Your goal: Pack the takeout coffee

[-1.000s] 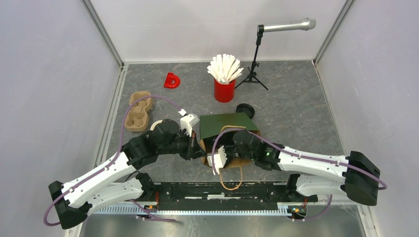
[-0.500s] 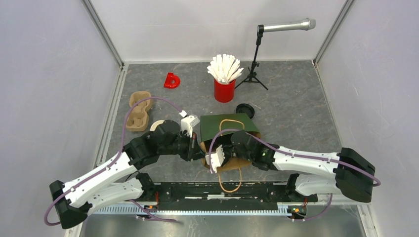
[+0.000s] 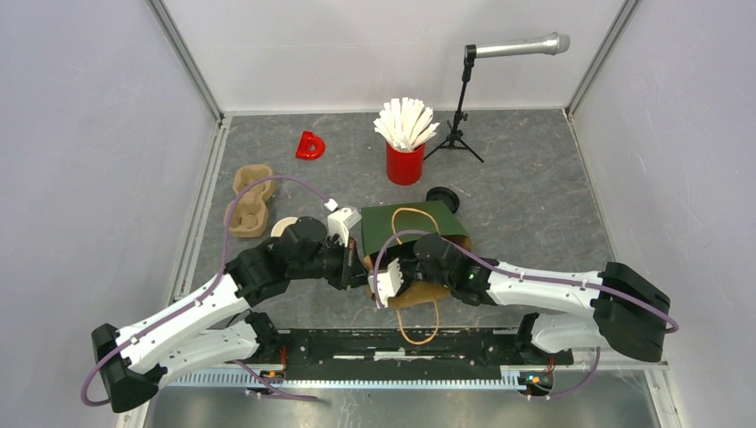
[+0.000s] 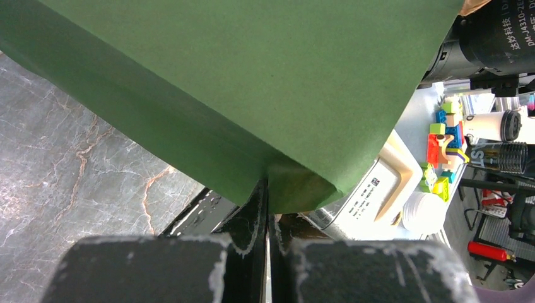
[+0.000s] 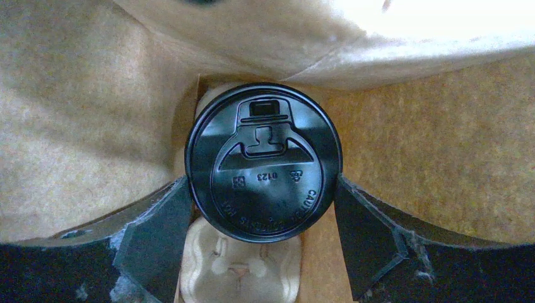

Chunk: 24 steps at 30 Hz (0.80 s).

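Note:
A green paper bag (image 3: 406, 227) with a brown inside lies on its side, mouth toward the arms. My left gripper (image 4: 267, 189) is shut on the bag's green edge (image 4: 296, 183) at the mouth. My right gripper (image 5: 262, 183) reaches inside the bag, its fingers (image 5: 158, 221) pressed against both sides of a coffee cup's black lid (image 5: 263, 161). A pale moulded shape (image 5: 240, 274) lies below that cup. A second white cup (image 3: 284, 226) peeks out behind the left arm. A loose black lid (image 3: 442, 198) lies beyond the bag.
A brown pulp carrier (image 3: 250, 201) lies at the left. A red cup of white sticks (image 3: 405, 152), a red letter piece (image 3: 310, 145) and a microphone stand (image 3: 459, 116) are at the back. The bag's near handle loop (image 3: 417, 325) trails toward the arm bases.
The right arm has pushed a little further left into the bag. The bag's upper handle loop now lies on the green side. The left arm has barely moved.

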Each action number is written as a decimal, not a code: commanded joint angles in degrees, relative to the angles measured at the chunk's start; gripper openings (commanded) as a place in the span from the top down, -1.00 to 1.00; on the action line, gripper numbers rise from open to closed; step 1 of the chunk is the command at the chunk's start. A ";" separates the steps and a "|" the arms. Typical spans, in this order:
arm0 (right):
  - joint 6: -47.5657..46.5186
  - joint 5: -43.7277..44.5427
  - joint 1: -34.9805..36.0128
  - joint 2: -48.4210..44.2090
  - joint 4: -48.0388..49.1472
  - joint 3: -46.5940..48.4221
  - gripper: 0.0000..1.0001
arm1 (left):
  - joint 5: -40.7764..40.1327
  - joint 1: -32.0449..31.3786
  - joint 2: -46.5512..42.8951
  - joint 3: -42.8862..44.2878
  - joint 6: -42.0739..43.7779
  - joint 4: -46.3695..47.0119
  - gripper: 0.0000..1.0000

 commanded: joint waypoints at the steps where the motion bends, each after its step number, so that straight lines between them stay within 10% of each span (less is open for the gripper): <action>1: 0.96 1.39 -0.68 1.80 2.00 -0.79 -0.39 | 2.11 -0.20 -0.14 0.08 -2.75 3.49 0.95; 24: 5.34 2.24 -1.33 1.54 2.42 -0.39 -0.48 | 1.11 -0.16 0.30 0.24 -2.83 3.42 0.95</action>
